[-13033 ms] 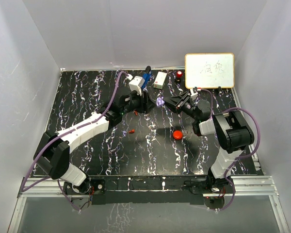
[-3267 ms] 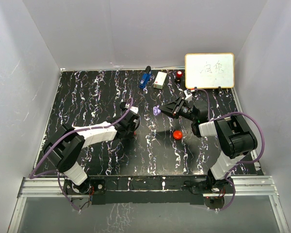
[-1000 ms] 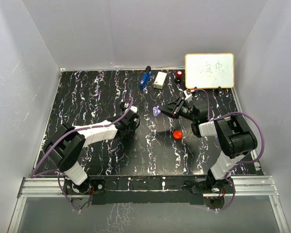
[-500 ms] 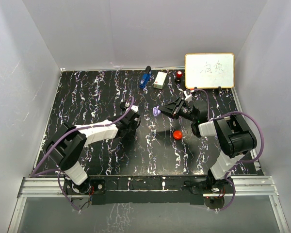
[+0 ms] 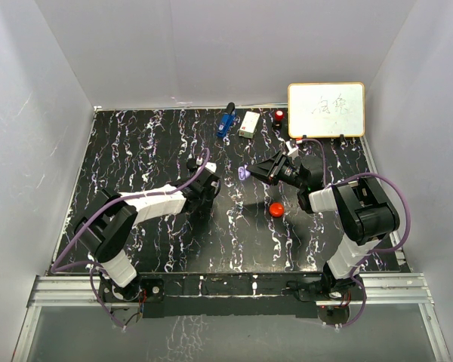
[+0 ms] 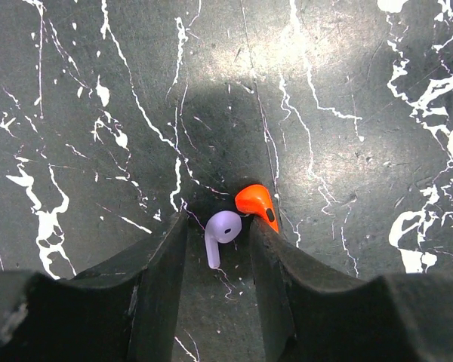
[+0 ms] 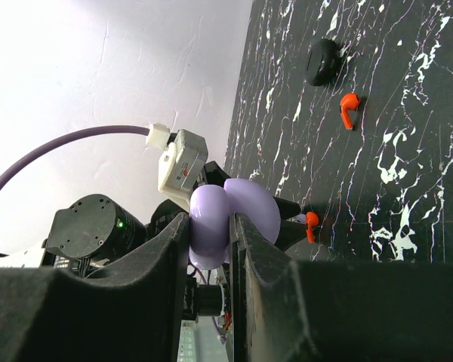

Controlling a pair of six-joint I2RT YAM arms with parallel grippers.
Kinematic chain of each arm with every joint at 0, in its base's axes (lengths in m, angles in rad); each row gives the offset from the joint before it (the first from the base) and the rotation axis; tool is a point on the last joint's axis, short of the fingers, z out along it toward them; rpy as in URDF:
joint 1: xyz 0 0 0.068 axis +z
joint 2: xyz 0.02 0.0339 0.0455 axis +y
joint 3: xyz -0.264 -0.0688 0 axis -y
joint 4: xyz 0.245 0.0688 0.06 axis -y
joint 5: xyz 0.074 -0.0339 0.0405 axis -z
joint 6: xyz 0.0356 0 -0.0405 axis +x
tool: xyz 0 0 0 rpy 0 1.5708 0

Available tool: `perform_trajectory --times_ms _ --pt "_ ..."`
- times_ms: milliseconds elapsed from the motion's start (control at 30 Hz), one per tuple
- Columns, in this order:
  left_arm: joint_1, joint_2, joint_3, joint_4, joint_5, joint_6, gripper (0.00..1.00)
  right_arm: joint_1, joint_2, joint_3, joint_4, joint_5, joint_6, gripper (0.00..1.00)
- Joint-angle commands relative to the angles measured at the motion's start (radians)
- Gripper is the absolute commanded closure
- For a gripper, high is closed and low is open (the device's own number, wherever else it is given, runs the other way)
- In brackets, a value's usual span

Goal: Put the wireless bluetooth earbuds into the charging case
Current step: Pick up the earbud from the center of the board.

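My left gripper is low over the table and open. A purple earbud lies on the table between its fingers, apart from both. A red earbud lies against the tip of the right finger. My right gripper is shut on a purple round charging case and holds it above the table, facing the left gripper. A red round case lies on the table below it. Another red earbud lies further off.
A blue gadget, a white box and a small red item stand at the back edge. A whiteboard stands at the back right. A black lump lies beyond the far red earbud.
My left gripper has come down to the left and nearer to me, over the earbuds. My right gripper holds the purple case in about the same place.
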Motion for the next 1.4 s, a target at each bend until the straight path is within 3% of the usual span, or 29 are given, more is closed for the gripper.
perform_trajectory --times_ms 0,933,1367 --pt "0.001 0.053 -0.020 -0.109 0.028 -0.016 0.63 0.004 0.001 0.007 0.076 -0.006 -0.003 1.00" --pt "0.001 0.049 -0.056 -0.105 0.029 -0.026 0.78 0.005 0.002 0.006 0.088 -0.009 0.006 1.00" --pt "0.001 -0.078 0.034 -0.094 -0.042 0.028 0.95 0.004 0.001 0.012 0.087 -0.011 0.003 1.00"
